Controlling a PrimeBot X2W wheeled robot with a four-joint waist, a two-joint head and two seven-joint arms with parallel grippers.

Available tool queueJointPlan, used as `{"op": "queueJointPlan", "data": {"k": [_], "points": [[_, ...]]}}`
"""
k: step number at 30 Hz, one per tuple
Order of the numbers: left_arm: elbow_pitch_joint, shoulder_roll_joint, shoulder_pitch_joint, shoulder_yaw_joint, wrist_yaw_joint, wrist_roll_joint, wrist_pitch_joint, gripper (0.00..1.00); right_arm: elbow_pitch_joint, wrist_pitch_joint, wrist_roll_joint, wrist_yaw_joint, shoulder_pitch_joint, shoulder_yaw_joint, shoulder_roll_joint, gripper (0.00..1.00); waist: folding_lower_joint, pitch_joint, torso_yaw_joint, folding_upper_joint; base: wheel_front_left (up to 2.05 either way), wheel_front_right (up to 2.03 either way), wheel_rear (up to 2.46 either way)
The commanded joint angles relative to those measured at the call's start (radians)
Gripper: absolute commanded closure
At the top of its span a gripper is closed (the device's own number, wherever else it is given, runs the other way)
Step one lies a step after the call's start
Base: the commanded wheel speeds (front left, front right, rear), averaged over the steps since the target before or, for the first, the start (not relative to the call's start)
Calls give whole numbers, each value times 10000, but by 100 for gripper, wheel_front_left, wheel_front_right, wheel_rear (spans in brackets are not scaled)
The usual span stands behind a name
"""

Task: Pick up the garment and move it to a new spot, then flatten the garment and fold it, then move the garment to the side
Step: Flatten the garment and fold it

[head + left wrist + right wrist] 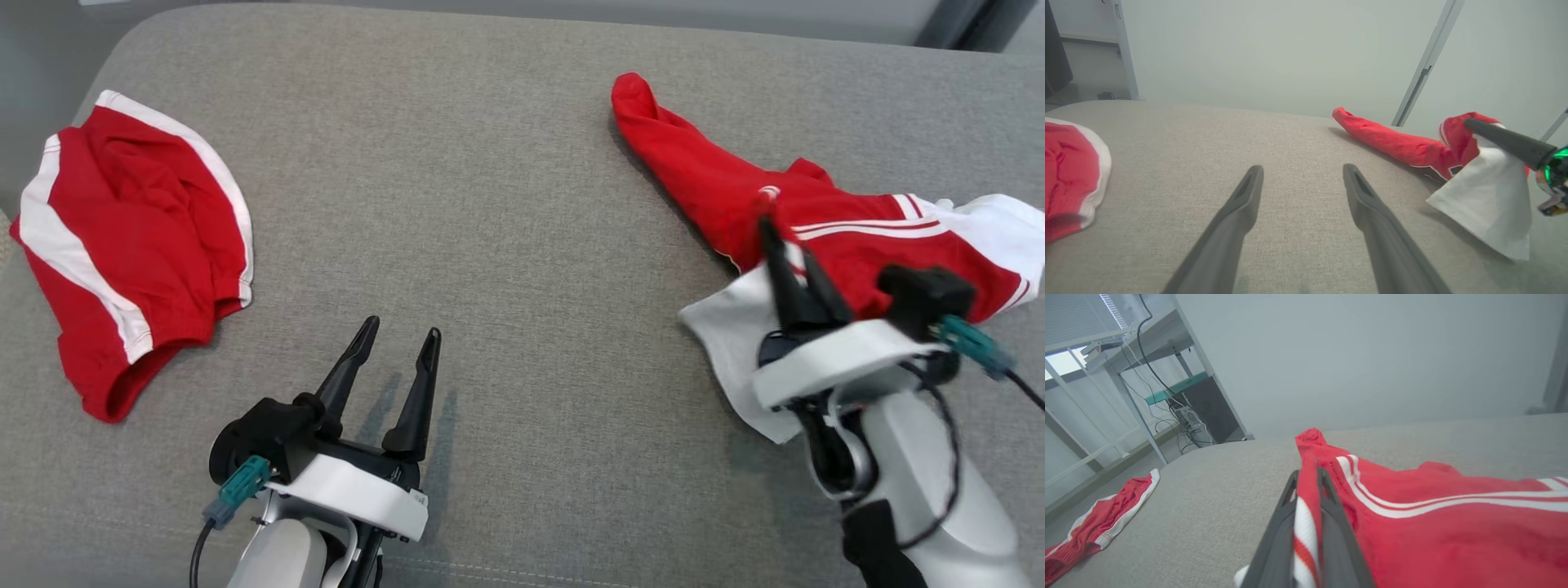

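My right jaws are clamped on the garment (718,188). The right wrist view shows a red-and-white striped fold pinched between the two fingers, and in the head view the grip sits at about 3 o'clock. The garment is a crumpled red top with thin white stripes and a white panel. One red end stretches toward 1 o'clock on the grey cushion (506,204), and the white part drapes below the grip. My left jaws stand wide apart at 7 o'clock, with bare cushion between them. A second red piece (131,245) with white bands lies well apart at 9 o'clock.
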Motion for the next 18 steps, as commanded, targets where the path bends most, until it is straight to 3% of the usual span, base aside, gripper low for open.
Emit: {"op": "queueJointPlan", "data": {"k": [1, 5, 8, 12, 18], "points": [[-263, 86, -104, 338, 8, 6, -102, 0, -949, -130, -59, -2, 647, -393, 87, 100, 0, -28, -211, 0, 0, 0, 0], [-252, 144, -68, 331, -11, 47, -102, 0, -3780, -135, -381, -2, 2561, -2557, 87, 100, 0, 7, -603, 0, 0, 0, 0], [-242, 216, -88, 318, -25, 71, -102, 0, -4896, -136, -303, -2, 3791, -3914, 87, 100, 0, 31, -877, 0, 0, 0, 0], [-189, 284, -147, 221, -40, 102, -102, 0, -4920, -112, -91, -2, 4634, -4930, 87, 100, 0, 50, -1124, 0, 0, 0, 0], [-122, 368, -224, 82, -58, 95, -103, 0, -3488, -127, -64, -2, 4668, -5808, 87, 100, 0, 11, -1198, 0, 0, 0, 0]]}}
